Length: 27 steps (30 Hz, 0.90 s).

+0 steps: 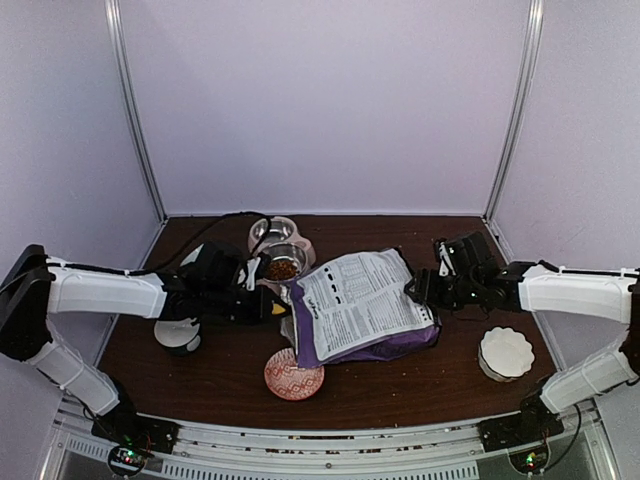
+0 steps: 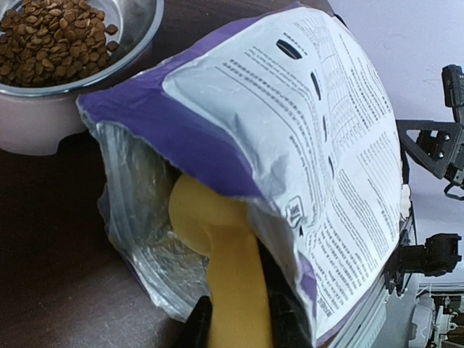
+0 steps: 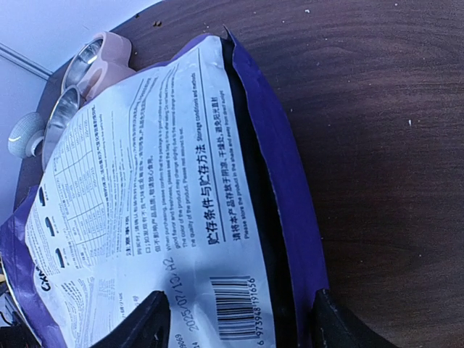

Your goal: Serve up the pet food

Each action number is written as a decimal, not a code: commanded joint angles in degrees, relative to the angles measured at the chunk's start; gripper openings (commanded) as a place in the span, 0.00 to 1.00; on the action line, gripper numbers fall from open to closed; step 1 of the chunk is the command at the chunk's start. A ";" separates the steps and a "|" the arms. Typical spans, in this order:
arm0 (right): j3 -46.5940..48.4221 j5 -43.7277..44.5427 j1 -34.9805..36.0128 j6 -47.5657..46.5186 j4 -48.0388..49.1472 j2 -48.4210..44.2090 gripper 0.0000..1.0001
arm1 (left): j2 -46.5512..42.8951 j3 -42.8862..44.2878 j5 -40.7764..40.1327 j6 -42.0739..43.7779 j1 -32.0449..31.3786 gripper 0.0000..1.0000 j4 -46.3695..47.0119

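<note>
Your left tool [image 2: 235, 328] grips the yellow scoop [image 2: 217, 232], head inside the bag [image 2: 304, 145] mouth to dig. Right tool [image 3: 243, 326] straddles the bag's bottom, jaws apart, likely steadying; pet food [image 2: 51, 36] sits in the steel bowl [image 2: 43, 116] nearby.

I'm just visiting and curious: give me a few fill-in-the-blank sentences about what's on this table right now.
The left hand holds a ___ scoop, its head tucked into the bag.
The bag lies with its ___ side up.
The pet food in the metal bowl is ___ in colour.
Missing words: yellow; white; brown.
</note>
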 commanded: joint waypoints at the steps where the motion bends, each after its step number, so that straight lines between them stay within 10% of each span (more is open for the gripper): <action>1: -1.65 -3.86 -0.25 1.99 4.23 0.83 0.64 | 6.08 0.85 -1.39 0.75 0.30 0.00 2.71; 17: -4.56 -7.53 -0.17 4.58 8.95 2.22 0.47 | 20.96 10.38 6.65 1.24 -4.14 0.00 28.40; 27: -2.80 -3.55 -0.25 2.58 3.47 -0.78 0.53 | 12.77 9.80 9.12 0.35 -4.38 0.00 34.44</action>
